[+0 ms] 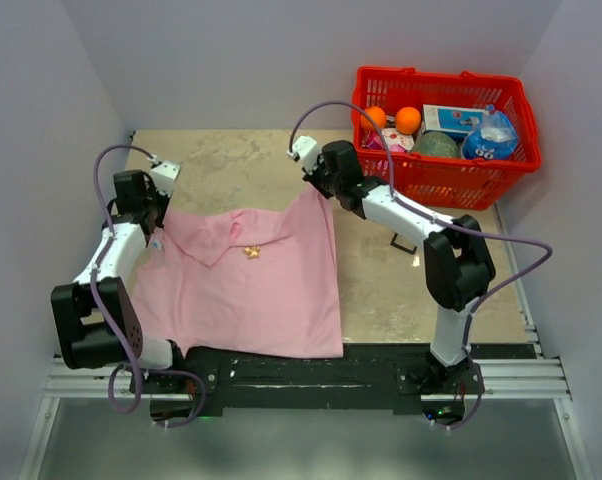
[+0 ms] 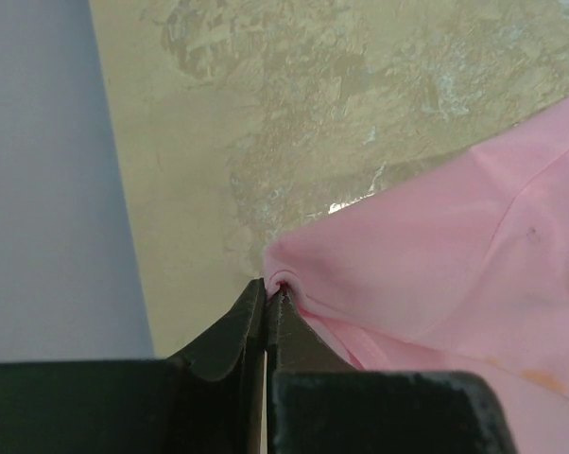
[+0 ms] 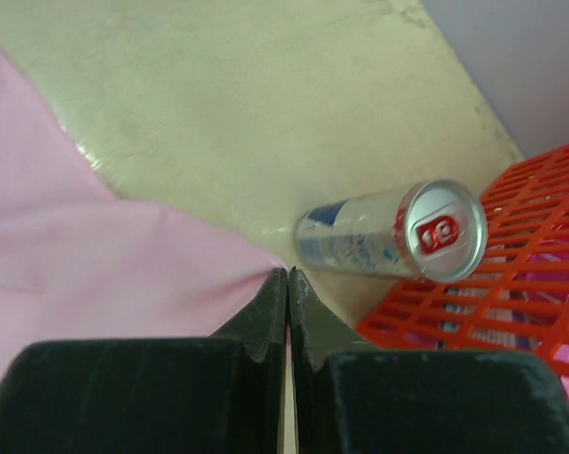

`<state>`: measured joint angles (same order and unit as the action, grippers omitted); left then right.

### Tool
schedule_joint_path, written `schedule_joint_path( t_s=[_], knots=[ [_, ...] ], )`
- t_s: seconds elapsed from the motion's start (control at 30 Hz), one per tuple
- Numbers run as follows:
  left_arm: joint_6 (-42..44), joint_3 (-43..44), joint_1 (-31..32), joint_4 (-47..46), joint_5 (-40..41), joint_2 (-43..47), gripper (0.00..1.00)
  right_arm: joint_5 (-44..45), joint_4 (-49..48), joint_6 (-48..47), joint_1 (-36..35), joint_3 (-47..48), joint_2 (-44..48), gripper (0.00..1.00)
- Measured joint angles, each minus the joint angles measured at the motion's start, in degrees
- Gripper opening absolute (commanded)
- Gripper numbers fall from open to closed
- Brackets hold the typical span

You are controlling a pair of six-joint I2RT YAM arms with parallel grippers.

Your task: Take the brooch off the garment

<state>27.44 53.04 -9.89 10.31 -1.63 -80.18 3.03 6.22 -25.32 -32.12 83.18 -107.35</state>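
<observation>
1. Pinching is under way on the left: the left gripper (image 2: 267, 295) is clamped shut on the far-left corner of the garment (image 1: 251, 300), and a small fold of pink cloth is squeezed between its dark fingers.
2. Over on the right, the right gripper (image 3: 286, 276) is closed as well, with its fingers pressed flat together. The garment's far-right corner is drawn to a point at the fingertips and looks to be nipped there.
3. The garment is spread across the near-left part of the table (image 1: 231, 160). Its near hem is laid along the table's near edge, and its two far corners are held by the arms.
4. The brooch (image 1: 251, 252), a tiny golden piece, is seen on the pink cloth in the garment's far half. It is placed roughly midway between the two grippers and is touched by neither.
5. A collar flap (image 1: 216, 240) is folded over just left of the brooch.
6. A silver can (image 3: 388, 232) is standing upright on bare table just beyond the right gripper. Its red-tabbed top is turned towards the wrist camera, and it is just beside the red basket (image 1: 441, 175). Whether the two touch cannot be told.
7. The basket is set at the table's far-right corner, with two oranges (image 1: 408, 120) and some packets inside.
</observation>
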Motion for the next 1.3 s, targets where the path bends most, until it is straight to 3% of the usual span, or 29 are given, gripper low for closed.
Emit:
schedule_joint_path(
  t_s=[0.03, 0.07, 0.13, 0.17, 0.3, 0.47, 0.57, 0.63, 0.8, 0.97, 1.03, 1.13, 1.3],
  knots=[
    [-1.0, 0.3, -0.5, -0.1, 0.2, -1.2, 0.0, 0.9, -0.8, 0.0, 0.0, 1.3, -1.2, 0.16],
    [-2.1, 0.7, -1.2, 0.0, 0.3, -2.3, 0.13, 1.7, -1.1, 0.0, 0.0, 2.8, -2.3, 0.2],
    [-3.8, 1.6, -2.6, 0.0, 0.6, -3.5, 0.24, 2.6, -1.7, 0.0, 0.0, 4.4, -3.0, 0.35],
    [-4.5, 2.0, -3.4, 0.1, 0.8, -3.8, 0.36, 3.1, -1.9, -0.2, 0.0, 5.0, -2.7, 0.38],
    [-6.3, 3.2, -5.1, -0.2, 1.3, -3.1, 0.55, 3.2, -2.4, -0.1, 0.0, 4.9, 0.7, 0.48],
    [-5.7, 4.2, -5.0, 0.4, -1.3, 0.2, 0.56, 1.4, -2.3, -0.5, 0.0, -1.5, 10.5, 0.51],
    [-2.5, 5.7, -5.1, 3.1, -9.4, 1.8, 0.57, -2.9, 0.2, -2.3, 0.0, -5.4, 15.4, 0.5],
    [1.9, 5.9, -5.1, 7.0, -18.5, 2.8, 0.63, -7.6, 3.0, -4.5, 0.0, -7.7, 17.3, 0.47],
    [10.9, 5.5, -4.4, 18.3, -31.7, 1.0, 0.64, -15.3, 10.5, -10.4, -0.2, -12.2, 16.7, 0.38],
    [15.2, 2.0, -0.3, 23.5, -31.0, -0.5, 0.64, -19.6, 14.5, -15.8, -0.2, -13.1, 12.5, 0.47],
    [15.8, 1.4, 4.0, 24.1, -30.0, -0.5, 0.63, -20.5, 15.6, -16.7, -0.2, -13.5, 11.6, 0.6],
    [17.6, 0.8, 9.0, 23.1, -29.6, -0.5, 0.6, -20.6, 16.1, -16.5, -0.4, -14.5, 10.9, 0.61],
    [23.9, -2.4, 9.1, 21.4, -26.5, -1.8, 0.58, -19.8, 16.5, -15.4, -0.5, -14.9, 9.0, 0.59]
  ],
)
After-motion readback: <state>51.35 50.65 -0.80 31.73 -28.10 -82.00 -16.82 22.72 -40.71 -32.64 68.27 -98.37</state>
